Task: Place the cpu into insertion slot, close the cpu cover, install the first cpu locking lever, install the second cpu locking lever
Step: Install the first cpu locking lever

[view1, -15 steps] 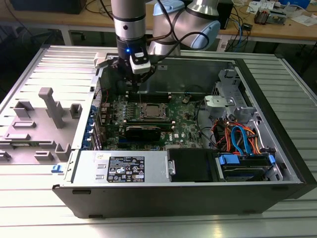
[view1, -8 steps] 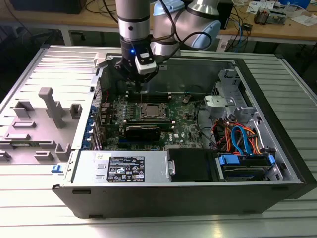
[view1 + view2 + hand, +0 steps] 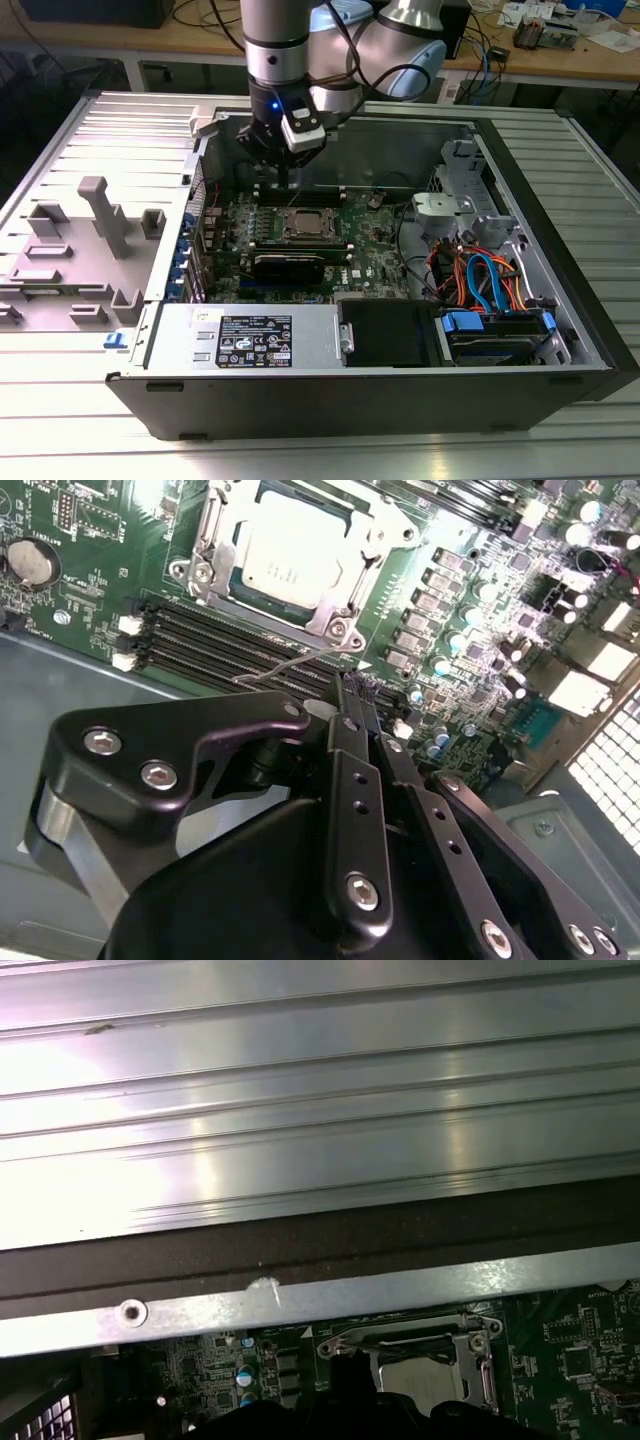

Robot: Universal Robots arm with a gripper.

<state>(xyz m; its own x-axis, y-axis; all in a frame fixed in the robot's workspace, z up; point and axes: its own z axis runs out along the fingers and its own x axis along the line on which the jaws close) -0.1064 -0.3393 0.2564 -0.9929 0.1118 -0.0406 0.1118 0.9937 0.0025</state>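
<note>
The cpu (image 3: 290,555) lies flat in the insertion slot (image 3: 338,630) on the green board, its silver top showing through the window of the cpu cover (image 3: 213,542), which is down over it. A thin wire locking lever (image 3: 285,664) sticks out along the memory slots beside the socket. My gripper (image 3: 350,688) is shut, with its black fingers (image 3: 352,780) pressed together and their tips right next to that lever's end. In the exterior view the gripper (image 3: 284,183) hangs just behind the cpu (image 3: 303,225). The first wrist view catches the cpu (image 3: 420,1380) under the case rim.
The open computer case (image 3: 560,300) lies on a ribbed metal table. Memory slots (image 3: 230,645) run beside the socket. A drive cage and coloured cables (image 3: 480,275) fill the exterior view's right. A power supply (image 3: 260,340) lines the near side. Grey fixtures (image 3: 100,225) stand at the left.
</note>
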